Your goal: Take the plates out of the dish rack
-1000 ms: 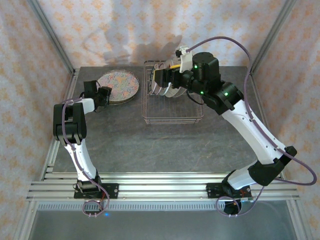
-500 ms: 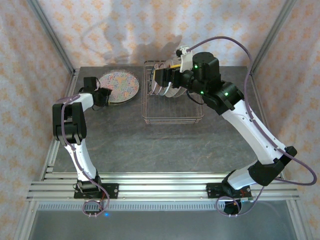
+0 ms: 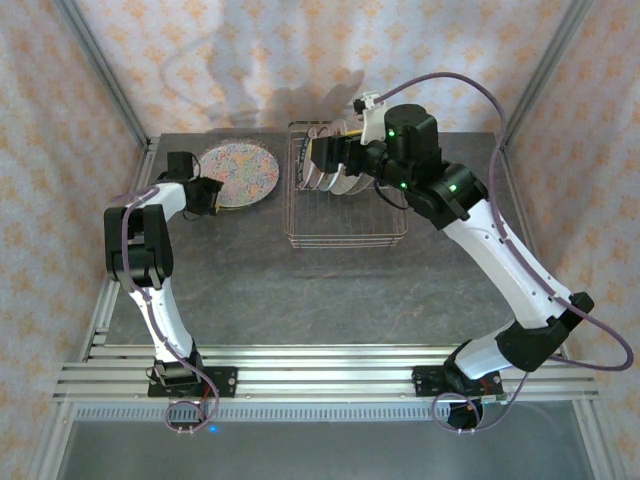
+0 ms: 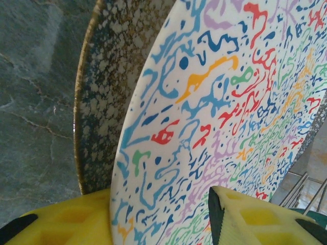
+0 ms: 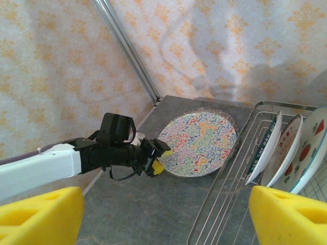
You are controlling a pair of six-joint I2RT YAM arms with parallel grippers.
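Left jaws: released. The yellow fingers of your left gripper (image 4: 161, 198) stand apart and straddle a plate rim without pinching it.
Plate between them: the round plate with multicolour squiggles (image 4: 225, 102). Its near edge sits right in the gap, with one finger seemingly under the rim and the other over the face.
Under that plate: the speckled beige-brown round plate (image 4: 110, 76), touching it from below and peeking out on one side.
Stack's place: flat on the dark grey stone-look table (image 4: 36, 102), just left of the silvery wire dish rack (image 3: 340, 225).
Right jaws: wide open with nothing between them. Your right gripper (image 5: 163, 204) hovers over the rack's far left end.
Plates below it: three stand on edge among the tines, apart from both fingers and ahead of the right-hand one. They are a dark-rimmed white plate (image 5: 264, 150), a white plate with red and dark marks (image 5: 287, 148) and a strawberry-print white plate (image 5: 312, 145).
Done: two plates look unloaded and stacked.
Left to do: at least those three. Your right arm covers part of the rack from above, so you cannot count any more.
Call: the left side looks finished with its plate. The dark-rimmed plate stands nearest the rack's left wall, so it seems the likely next pick for the right gripper.
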